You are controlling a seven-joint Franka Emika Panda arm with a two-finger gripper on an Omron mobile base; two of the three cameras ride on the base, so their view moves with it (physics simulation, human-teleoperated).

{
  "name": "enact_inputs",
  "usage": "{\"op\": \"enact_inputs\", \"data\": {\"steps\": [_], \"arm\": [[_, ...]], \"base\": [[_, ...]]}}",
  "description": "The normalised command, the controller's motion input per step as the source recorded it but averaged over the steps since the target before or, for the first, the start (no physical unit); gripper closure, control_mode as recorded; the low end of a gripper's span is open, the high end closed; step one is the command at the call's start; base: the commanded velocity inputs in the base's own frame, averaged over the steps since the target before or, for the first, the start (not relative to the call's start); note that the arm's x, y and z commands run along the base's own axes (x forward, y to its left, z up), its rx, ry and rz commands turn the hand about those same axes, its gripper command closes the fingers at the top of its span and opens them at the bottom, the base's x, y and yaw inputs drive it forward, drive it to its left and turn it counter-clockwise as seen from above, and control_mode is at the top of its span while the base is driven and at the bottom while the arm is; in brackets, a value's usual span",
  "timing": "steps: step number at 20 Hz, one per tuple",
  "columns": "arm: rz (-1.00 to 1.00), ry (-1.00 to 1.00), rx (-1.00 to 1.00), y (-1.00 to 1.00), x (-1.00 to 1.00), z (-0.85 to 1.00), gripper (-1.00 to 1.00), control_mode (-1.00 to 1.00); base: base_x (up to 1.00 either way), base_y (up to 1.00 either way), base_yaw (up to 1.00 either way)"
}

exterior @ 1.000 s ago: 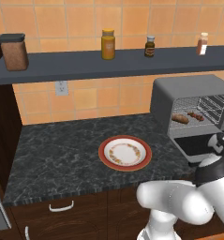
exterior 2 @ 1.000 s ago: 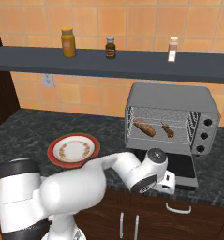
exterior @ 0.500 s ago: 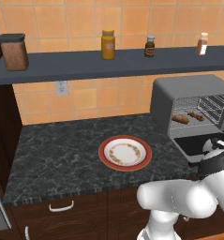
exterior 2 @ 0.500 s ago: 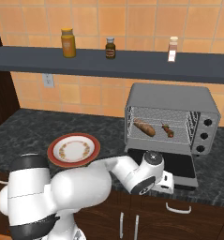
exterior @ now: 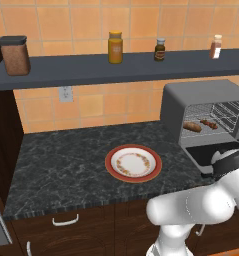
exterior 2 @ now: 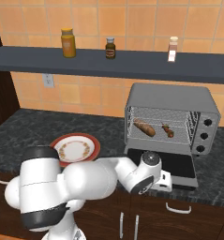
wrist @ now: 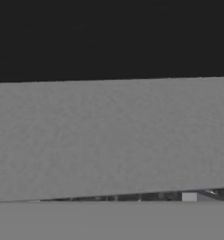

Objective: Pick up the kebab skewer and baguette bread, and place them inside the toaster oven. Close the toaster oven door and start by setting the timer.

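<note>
Currently, by item:
Toaster oven (exterior 2: 172,101): grey rounded box at the right end of the tabletop (exterior: 66,165), against the tiled wall; front open, wire racks exposed.
Toaster oven door (exterior 2: 176,164): dark glass panel in a grey frame, folded down flat in front of the box, over the tabletop's front edge.
Baguette bread (exterior 2: 145,127): brown loaf lying on a wire rack inside the toaster oven, left half of the cavity; also seen from the left base view (exterior: 192,126).
Kebab skewer (exterior 2: 168,130): thin stick of red and dark chunks on the same rack, just beside the baguette bread to its right, apart from it; left base view (exterior: 209,123).
Hand (exterior 2: 164,182): low at the front edge of the lowered door, its left part; fingers spread wide, released, nothing between them. Contact with the door cannot be told.
Hand view: a broad grey band (wrist: 111,136) close to the lens under a dark area; fingertips not distinguishable.
Plate (exterior: 133,163): red-rimmed, patterned centre, on the tabletop left of the toaster oven, well apart from it.
Shelf (exterior: 116,67): dark board above the tabletop.
Shelf contents: brown canister (exterior: 15,55) at far left; mustard-coloured jar (exterior: 115,47); small dark bottle (exterior: 160,49); pale shaker (exterior: 216,46) at right.
Wall outlet (exterior: 66,93): on the tiles below the shelf, left side.
</note>
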Motion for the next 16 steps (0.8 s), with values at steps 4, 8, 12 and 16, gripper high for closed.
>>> {"op": "enact_inputs", "data": {"steps": [4,8,12,16], "arm": [[0.00,0.00,0.00,0.00,0.10,-0.14,-1.00,-1.00],[0.00,0.00,0.00,0.00,0.05,-0.05,-1.00,-1.00],[-0.02,-0.03,0.01,0.00,0.10,0.00,-1.00,-1.00],[-0.05,-0.14,0.03,0.00,0.18,0.00,-1.00,-1.00]], "base": [[0.00,0.00,0.00],[0.00,0.00,0.00],[0.00,0.00,0.00],[0.00,0.00,0.00]]}}
